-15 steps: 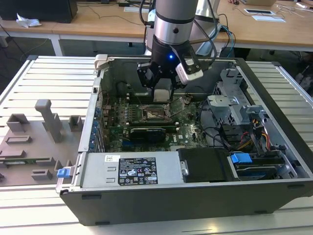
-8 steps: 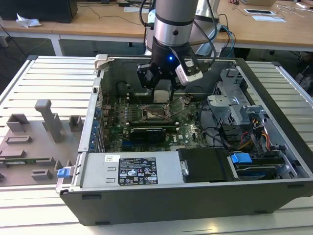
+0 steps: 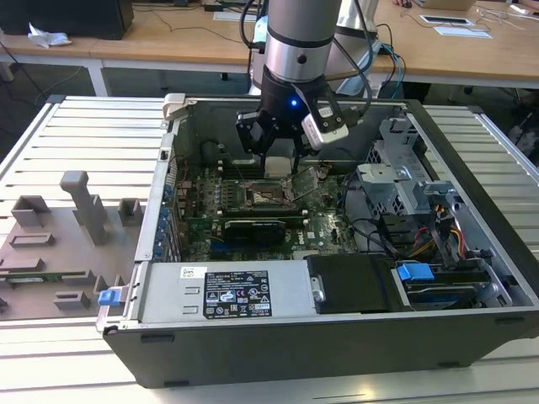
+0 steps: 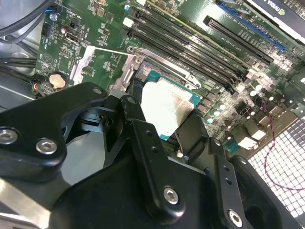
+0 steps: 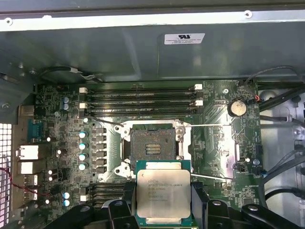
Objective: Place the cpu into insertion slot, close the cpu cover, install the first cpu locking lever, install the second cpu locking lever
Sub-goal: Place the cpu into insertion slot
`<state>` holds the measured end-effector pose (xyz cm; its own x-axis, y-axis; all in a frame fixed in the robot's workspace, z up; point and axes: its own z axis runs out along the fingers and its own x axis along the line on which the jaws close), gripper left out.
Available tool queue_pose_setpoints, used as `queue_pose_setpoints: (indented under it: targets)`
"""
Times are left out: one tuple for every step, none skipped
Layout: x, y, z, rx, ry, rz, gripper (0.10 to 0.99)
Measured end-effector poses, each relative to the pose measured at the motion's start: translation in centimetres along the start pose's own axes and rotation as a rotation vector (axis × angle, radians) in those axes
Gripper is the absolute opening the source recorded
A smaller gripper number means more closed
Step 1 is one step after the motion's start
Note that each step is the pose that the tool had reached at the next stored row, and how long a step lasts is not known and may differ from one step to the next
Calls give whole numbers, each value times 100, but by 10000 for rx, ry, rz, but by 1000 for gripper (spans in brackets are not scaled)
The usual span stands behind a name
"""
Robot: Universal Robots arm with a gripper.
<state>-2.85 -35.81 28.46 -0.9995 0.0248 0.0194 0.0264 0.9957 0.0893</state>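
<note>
Your hand [image 5: 163, 202] is clamped on the cpu [image 5: 163, 191], one finger on each of two opposite edges, so the pale metal top faces the camera in the first wrist view and the chip sits flat and level. It hangs just beside the open insertion slot [image 5: 152, 145], not yet over it and not touching it; the slot's dark contact field is fully bare.

The cpu cover [image 4: 88, 58] stands swung open off one side of the slot, which is why you have a free path straight down. In the exterior view, the arm reaches down into the opened computer case [image 3: 472, 252], which lies on the slatted tabletop [image 3: 84, 135], with the hand [image 3: 280, 164] low above the motherboard [image 3: 320, 231]. By my reading, placement has not begun: the chip is carried edge-held to keep its underside clear.
</note>
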Motion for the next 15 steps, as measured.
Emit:
queue_pose_setpoints:
  targets:
    - [0,-1,8,0,0,0,545]
    - [0,-1,12,-1,-1,0,545]
    - [-1,-1,16,-1,0,-1,545]
    - [0,-2,22,-1,0,0,545]
    - [-1,-2,25,0,-1,0,545]
    - [-1,-3,31,-1,0,0,545]
    - [-1,-3,37,-1,0,-1,545]
    - [-1,-4,44,0,0,-1,545]
    - [-1,-5,51,-1,0,0,545]
    - [-1,-5,58,-1,-1,0,545]
    - [-1,-6,64,0,0,-1,545]
    - [-1,-6,68,-1,0,-1,545]
    - [-2,-6,71,-1,-1,0,545]
    - [-2,-7,78,0,0,0,545]
    - [-2,-8,85,0,0,0,545]
